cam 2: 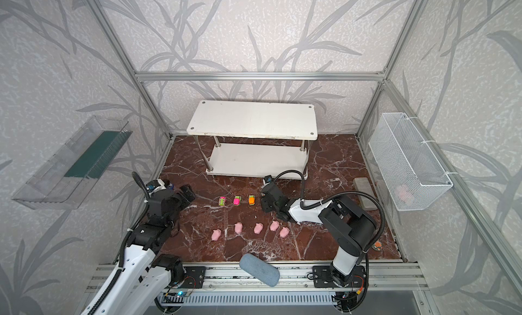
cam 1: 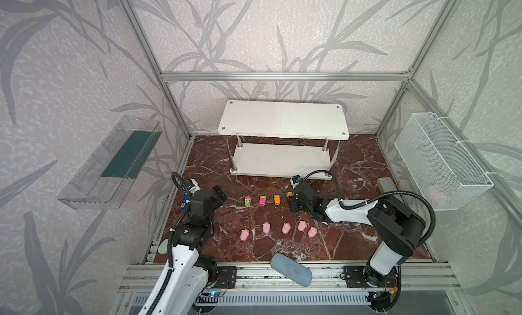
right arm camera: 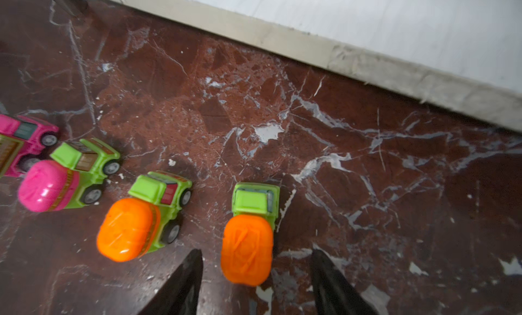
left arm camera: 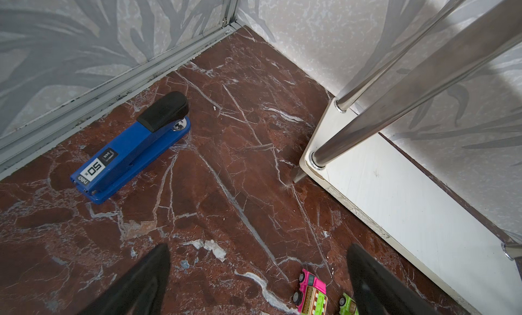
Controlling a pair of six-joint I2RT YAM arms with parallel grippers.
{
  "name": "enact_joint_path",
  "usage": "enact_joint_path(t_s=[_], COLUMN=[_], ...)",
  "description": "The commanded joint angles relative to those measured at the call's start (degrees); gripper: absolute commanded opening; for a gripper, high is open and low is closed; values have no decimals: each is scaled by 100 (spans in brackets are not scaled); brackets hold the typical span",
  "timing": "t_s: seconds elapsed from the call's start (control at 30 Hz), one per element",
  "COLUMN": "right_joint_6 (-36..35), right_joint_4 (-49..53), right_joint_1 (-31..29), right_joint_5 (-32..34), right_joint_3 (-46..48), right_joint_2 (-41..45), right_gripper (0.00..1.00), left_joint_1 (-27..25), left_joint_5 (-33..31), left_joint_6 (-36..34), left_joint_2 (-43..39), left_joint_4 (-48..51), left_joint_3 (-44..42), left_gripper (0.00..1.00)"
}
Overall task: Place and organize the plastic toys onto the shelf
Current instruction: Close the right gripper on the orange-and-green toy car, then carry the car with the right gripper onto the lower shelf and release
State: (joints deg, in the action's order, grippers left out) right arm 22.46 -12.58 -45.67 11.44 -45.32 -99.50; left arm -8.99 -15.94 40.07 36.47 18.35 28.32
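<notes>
Blue plastic stapler [left arm camera: 132, 146] with black top, flat on red-brown veined marble tabletop [cam 1: 353, 163], near left wall rail. Grey-blue oblong fabric pouch [cam 1: 291, 269] across tabletop's front edge. Clear plastic wall tray [cam 1: 84, 180] on left wall. White wire mesh basket [cam 1: 440, 158] on right wall, something pink [cam 1: 436, 192] inside. Grey rectangular block [cam 1: 385, 183] on tabletop below basket.

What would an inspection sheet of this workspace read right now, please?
Surface: red-brown marble tabletop, no spills seen.
Job's things: white shelf, both boards bare; five pink pigs and four toy cars in two rows on the marble.
Clutter: blue stapler at left; grey-blue pouch at the front edge; grey block at right.
Grippers: left gripper open over bare marble; right gripper open, jaws astride the end orange-and-green car, gaps either side.
Cables: black wrist cable arches beside the shelf's front corner; no snag seen.
Surroundings: clear wall tray left; wire basket right, something pink inside.
</notes>
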Motion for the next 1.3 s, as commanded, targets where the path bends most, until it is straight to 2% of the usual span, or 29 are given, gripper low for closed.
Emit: enact_joint_path(t_s=[0.0,0.4,0.83,1.13,1.27], right_joint_6=[-20,-50,-48,88,121], right_joint_4=[-138,-276,-229,115,437], right_joint_1=[88,146,190,188,190], right_joint_5=[-134,-196,-102,-6,122], right_joint_3=[-177,-372,-320,-171,-116], right_joint_2=[-220,-525,-425,138,651], right_gripper=[61,56,29,28,27], left_joint_1=[-15,-15,-15,-15,-15], left_joint_5=[-117,-178,-158,-170,-142], left_joint_6=[-6,-16,27,38,62], left_joint_2=[24,44,89,53,62], left_joint_4=[-44,-69,-138,-148,-169], left_joint_3=[-56,-89,-133,-151,-168], left_gripper=[95,95,95,95,95])
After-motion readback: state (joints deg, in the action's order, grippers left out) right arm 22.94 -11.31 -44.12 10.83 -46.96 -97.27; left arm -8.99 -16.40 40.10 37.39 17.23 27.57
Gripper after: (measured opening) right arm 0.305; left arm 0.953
